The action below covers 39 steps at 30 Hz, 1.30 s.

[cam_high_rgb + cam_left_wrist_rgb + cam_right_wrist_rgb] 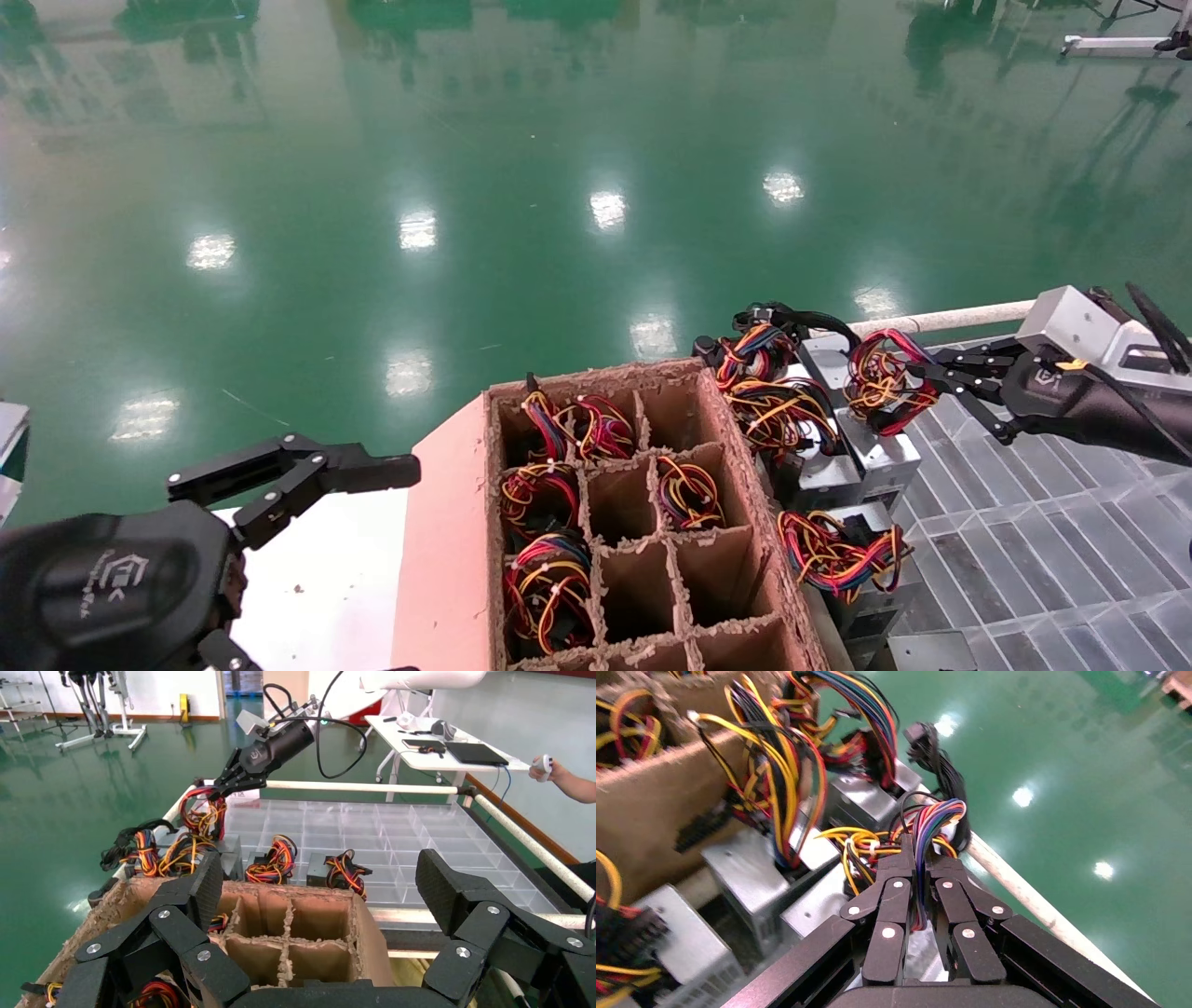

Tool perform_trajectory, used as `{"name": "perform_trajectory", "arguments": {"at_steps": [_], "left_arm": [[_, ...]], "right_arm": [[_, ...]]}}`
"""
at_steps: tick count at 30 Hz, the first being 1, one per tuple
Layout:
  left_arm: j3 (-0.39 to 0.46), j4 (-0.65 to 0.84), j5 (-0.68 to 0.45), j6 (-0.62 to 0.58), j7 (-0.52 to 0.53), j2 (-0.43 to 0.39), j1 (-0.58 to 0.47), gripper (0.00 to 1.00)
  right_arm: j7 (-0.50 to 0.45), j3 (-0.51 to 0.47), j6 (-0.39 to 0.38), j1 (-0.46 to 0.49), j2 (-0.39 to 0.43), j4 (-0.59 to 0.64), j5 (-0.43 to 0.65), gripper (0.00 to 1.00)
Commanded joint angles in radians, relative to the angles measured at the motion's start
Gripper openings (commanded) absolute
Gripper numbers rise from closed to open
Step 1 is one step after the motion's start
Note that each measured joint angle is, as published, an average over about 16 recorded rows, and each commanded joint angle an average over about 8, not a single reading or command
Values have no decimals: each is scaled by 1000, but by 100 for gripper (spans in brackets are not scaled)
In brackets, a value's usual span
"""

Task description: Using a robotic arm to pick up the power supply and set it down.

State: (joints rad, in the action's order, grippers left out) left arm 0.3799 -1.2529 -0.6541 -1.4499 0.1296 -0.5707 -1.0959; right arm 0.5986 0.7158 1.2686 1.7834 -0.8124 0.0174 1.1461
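Observation:
My right gripper (922,377), on the robotic arm with the silver wrist block (1080,326), reaches in from the right. It is shut on the wire loop (916,846) of the power supply (880,452), a silver-grey box at the tray's far-left edge. Red, yellow and purple wires pass between its fingers (895,881). In the left wrist view the same gripper (228,783) holds the bundle (204,811) above the box. My left gripper (320,881) is open and holds nothing. It hangs beside the cardboard box at lower left (405,568).
A brown cardboard box (447,559) with divider cells holds several wired supplies. More grey supplies (843,550) stand between it and a clear gridded tray (1043,540). A white rail (941,320) runs along the tray's far side. Green floor lies beyond.

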Motion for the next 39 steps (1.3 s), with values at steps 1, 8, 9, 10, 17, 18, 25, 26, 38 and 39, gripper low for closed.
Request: {"name": "perform_trajectory", "arguments": {"at_steps": [1,8,9,10,17,18,25,26,38,39], "left_arm": [[0,0,0,0,0,0,0,100],[0,0,0,0,0,0,0,100],[0,0,0,0,0,0,0,100],[0,0,0,0,0,0,0,100],[0,0,0,0,0,0,0,100],[0,0,0,0,0,0,0,100],[0,0,0,0,0,0,0,100],[0,0,0,0,0,0,0,100],[0,1,0,1,0,0,0,100],[0,1,0,0,0,0,0,100]], "right_arm": [[-8,2,9,1,-1,-2,3,93],[-15,0,17,0,-2,-1,0,100],[-14,0,16,0,-1,-1,1,100],[-14,0,16,0,-1,-1,1,100],[-17,-3,18,5,5,1,-4,100],[-18,-3,19,7,8,1,-4,100],[-31,-1,28,32,25,0,-2,100],[-35,-2,30,35,27,1,-3,100],[-129,-55,116,38,43,37,-76,100],[-132,-59,117,33,45,30,-79,100]]}}
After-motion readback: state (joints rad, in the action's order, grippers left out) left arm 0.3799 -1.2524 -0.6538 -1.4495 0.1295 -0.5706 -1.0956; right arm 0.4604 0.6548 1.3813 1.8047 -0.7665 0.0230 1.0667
